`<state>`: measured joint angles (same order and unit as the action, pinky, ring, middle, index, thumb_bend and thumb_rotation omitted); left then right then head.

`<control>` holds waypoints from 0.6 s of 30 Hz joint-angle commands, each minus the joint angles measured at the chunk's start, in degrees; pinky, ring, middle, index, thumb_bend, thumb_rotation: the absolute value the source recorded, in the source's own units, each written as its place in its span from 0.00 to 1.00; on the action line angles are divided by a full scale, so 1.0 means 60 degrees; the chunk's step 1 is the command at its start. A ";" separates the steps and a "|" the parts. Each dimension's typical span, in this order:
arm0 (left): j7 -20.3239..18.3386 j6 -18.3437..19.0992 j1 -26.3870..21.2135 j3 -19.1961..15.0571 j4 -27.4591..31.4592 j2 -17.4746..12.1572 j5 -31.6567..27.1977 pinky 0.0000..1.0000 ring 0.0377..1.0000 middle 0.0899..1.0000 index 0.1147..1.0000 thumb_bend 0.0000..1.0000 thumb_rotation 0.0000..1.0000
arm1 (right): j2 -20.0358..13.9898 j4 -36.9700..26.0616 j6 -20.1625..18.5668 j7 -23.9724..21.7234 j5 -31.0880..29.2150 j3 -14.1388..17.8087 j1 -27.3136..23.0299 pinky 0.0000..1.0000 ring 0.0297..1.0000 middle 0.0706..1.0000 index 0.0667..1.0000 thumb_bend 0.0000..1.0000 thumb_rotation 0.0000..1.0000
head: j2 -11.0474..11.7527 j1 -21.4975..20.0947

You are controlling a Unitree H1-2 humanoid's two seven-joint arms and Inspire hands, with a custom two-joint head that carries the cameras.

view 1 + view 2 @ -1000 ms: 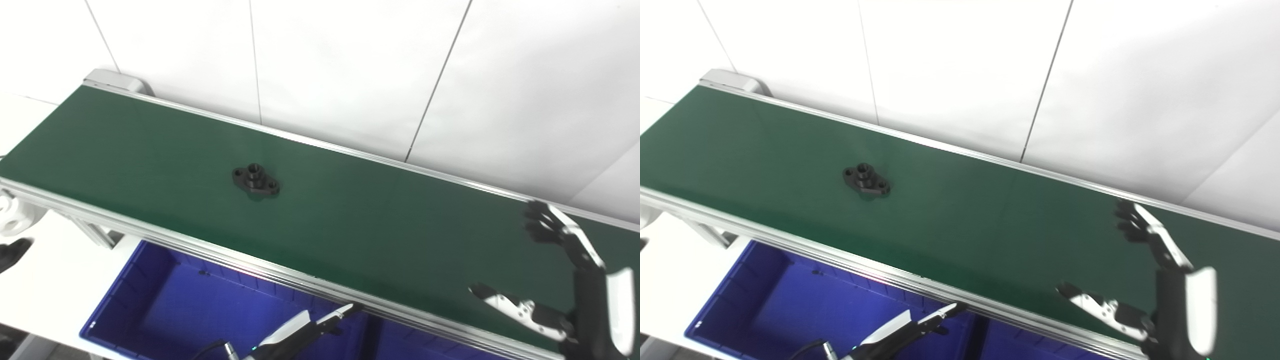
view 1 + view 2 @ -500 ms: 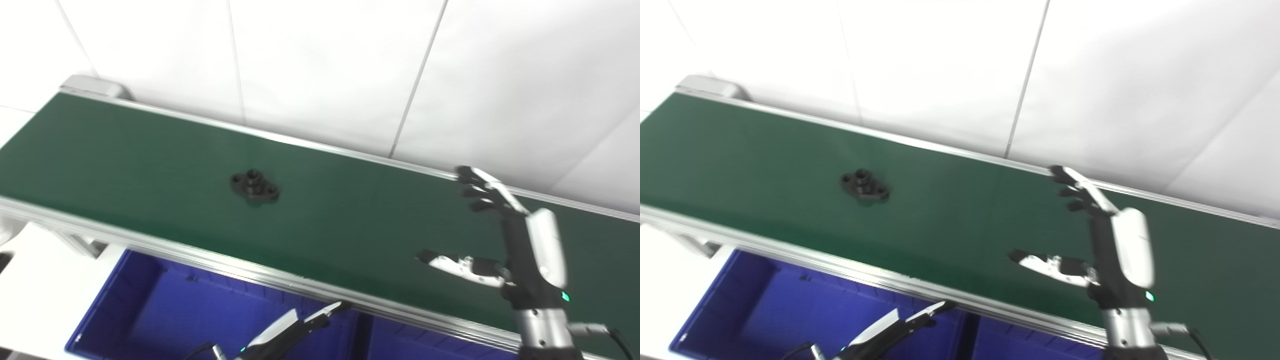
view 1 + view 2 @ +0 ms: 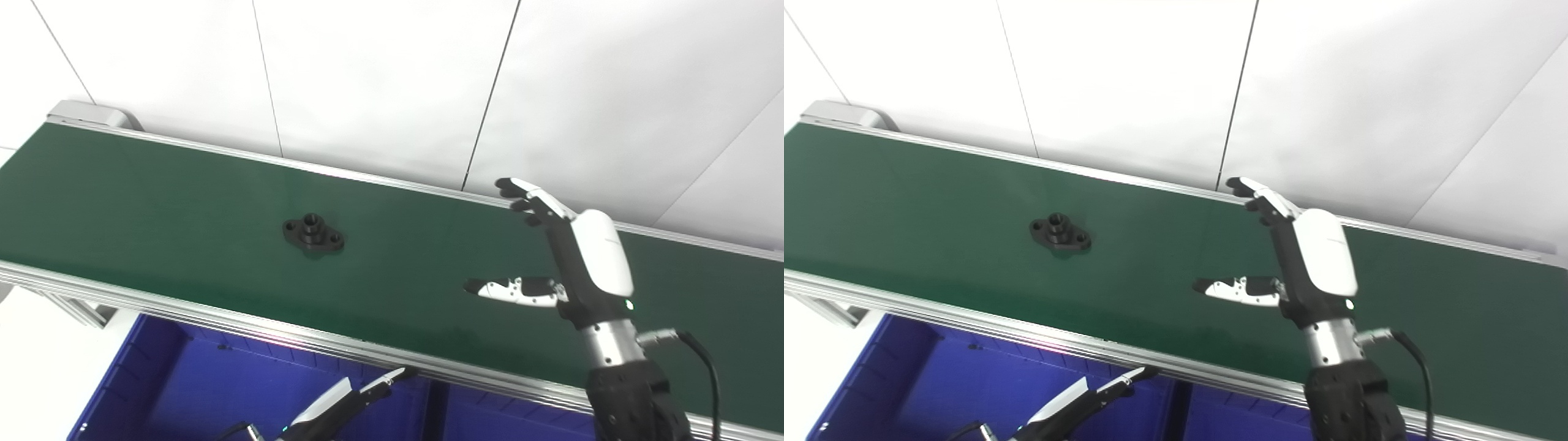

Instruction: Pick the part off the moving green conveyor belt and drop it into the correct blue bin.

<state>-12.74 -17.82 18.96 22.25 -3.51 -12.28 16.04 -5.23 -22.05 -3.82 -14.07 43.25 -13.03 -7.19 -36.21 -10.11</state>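
Right hand (image 3: pixel 576 263) hovering spread wide over the green conveyor belt (image 3: pixel 153 196)

The black part (image 3: pixel 313 233) is lying mid-belt, well apart from that hand; left hand (image 3: pixel 349 401), fingers extended, is showing above the blue bin (image 3: pixel 184 386) by the near edge; no readable writing

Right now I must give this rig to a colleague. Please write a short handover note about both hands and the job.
Right hand: open, empty, raised over the green conveyor belt, to the right of the part.
Left hand: low at the bottom edge, over the blue plastic bin; only partly seen, state unclear.
Black flanged metal part: lying on the belt, untouched.
Done: nothing picked.
Left: grasp the part, drop it in the correct bin.
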 commanded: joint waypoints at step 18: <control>0.0059 -0.0425 0.0062 0.0055 0.0448 -0.0138 0.0014 0.97 1.00 1.00 1.00 0.80 0.36 | 0.0110 0.2350 -0.0173 -0.0069 0.1182 -0.1191 -0.2301 0.70 0.76 0.79 0.83 0.80 0.27 | -0.0230 -0.0270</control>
<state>-12.79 -18.01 19.07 22.60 -2.77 -12.97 15.64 -5.38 -7.58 -4.03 -14.97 50.20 -19.84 -18.41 -37.62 -11.78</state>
